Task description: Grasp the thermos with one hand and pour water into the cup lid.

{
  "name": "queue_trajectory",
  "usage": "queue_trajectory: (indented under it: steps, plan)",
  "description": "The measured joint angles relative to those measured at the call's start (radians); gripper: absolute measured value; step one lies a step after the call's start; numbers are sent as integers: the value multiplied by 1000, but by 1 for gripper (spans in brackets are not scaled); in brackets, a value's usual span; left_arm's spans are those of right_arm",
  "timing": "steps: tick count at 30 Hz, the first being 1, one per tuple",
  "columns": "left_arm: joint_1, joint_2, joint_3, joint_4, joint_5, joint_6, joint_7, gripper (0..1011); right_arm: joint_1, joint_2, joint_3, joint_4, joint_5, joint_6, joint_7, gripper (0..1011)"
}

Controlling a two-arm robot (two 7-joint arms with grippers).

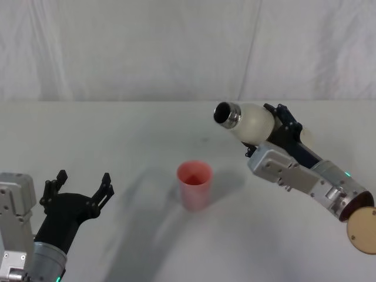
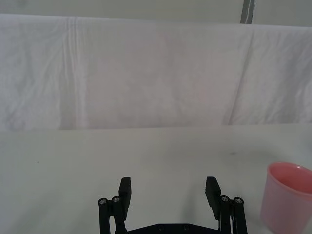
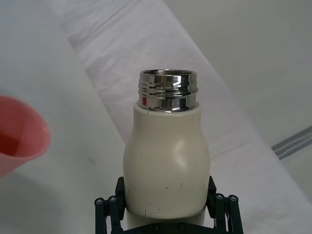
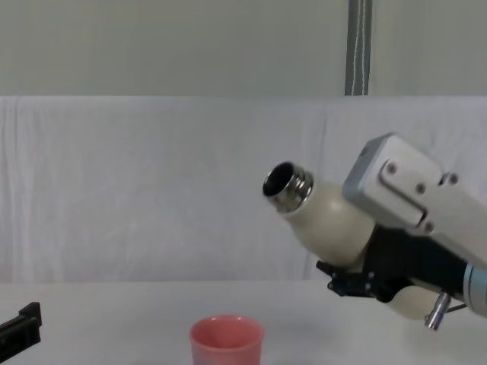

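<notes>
My right tool point(image 1: 267, 132) grips the tilted thermos point(image 1: 249, 122) at the cup's point(image 1: 194, 184) two o'clock, mid-pour approach; next, bring its mouth over the cup and tip further, while my left tool point(image 1: 82, 185) idles open.

The right gripper's fingers point(image 3: 220, 210) cover the lower sides of the thermos point(image 3: 166, 161), and the picture's edge cuts off its base just below them. The cup lid point(image 3: 17, 132) is cropped in the right wrist view and likewise beside the left gripper's fingers point(image 2: 213, 191) in the left wrist view. Whether the reddish inside of the cup lid holds water cannot be told.
</notes>
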Motion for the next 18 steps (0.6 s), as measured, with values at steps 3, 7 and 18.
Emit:
queue_trajectory:
  steps: [3, 7, 18]
  plan:
    - [0, 0, 0, 0, 0, 0, 0, 1001, 8, 4, -17, 7, -28, 4, -4, 951]
    - [0, 0, 0, 0, 0, 0, 0, 1001, 20, 7, -42, 19, -69, 12, -8, 951]
    - [0, 0, 0, 0, 0, 0, 0, 1001, 41, 12, -77, 32, -121, 21, -14, 951]
